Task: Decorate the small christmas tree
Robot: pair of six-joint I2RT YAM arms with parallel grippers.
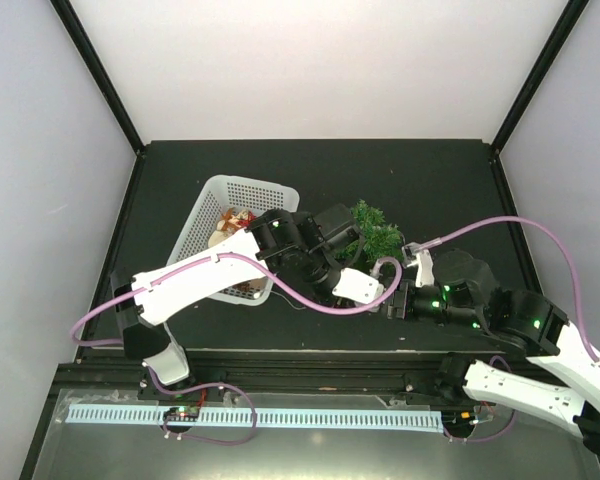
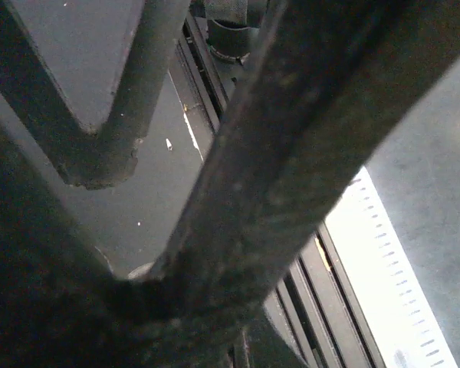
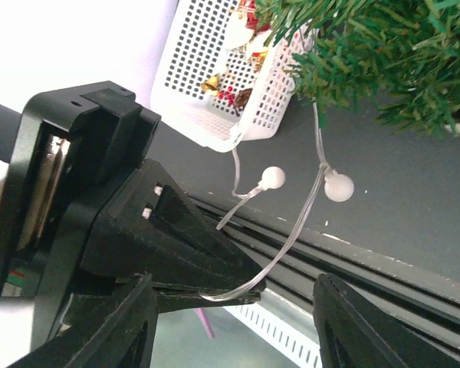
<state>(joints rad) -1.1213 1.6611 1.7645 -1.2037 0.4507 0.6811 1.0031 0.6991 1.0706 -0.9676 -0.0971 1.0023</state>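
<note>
With left gripper [image 3: 239, 291] pinching bead wire [image 3: 339, 186] and right gripper [image 3: 234, 318] spread, bring right gripper to the wire to take it over from the left.

A white mesh basket [image 1: 250, 185] holding small ornaments [image 1: 238, 220] sits on the black table [image 1: 310, 165].

One small christmas tree [image 3: 383, 54], one mesh basket [image 3: 188, 69], one string [image 3: 320, 142], two white beads [image 3: 273, 178].

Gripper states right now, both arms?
Left gripper: shut, pinching the clear light string.
Right gripper: open, holding nothing.
</note>
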